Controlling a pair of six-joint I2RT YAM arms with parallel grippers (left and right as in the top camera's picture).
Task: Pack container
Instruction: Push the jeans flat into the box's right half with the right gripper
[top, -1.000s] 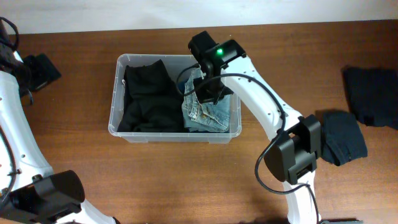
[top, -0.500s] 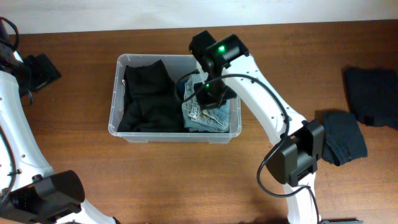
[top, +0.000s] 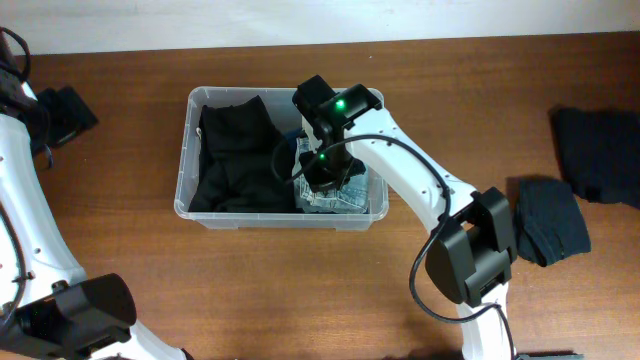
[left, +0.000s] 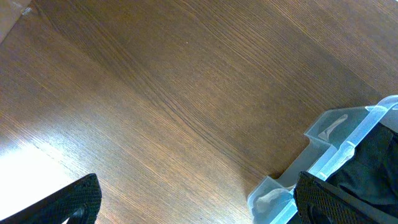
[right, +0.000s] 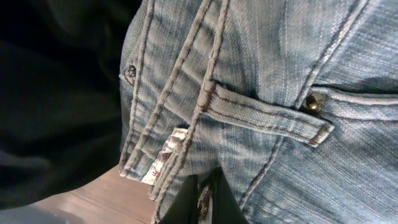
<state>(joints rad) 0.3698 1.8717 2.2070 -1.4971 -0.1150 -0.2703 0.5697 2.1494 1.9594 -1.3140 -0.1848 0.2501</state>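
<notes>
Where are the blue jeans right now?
In the overhead view, the blue jeans lie inside the container, in its right part, next to the black clothes and under the right gripper.

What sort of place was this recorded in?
Probably a lab-style robot workstation: a brown wooden table, two white robot arms, and a clear plastic rectangular bin holding folded clothes.

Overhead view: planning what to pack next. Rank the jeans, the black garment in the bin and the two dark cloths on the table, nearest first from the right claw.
1. Jeans, under the right claw.
2. Black garment, bin's left side.
3. Folded dark cloth, right of the bin.
4. Dark cloth, far right edge.
</notes>
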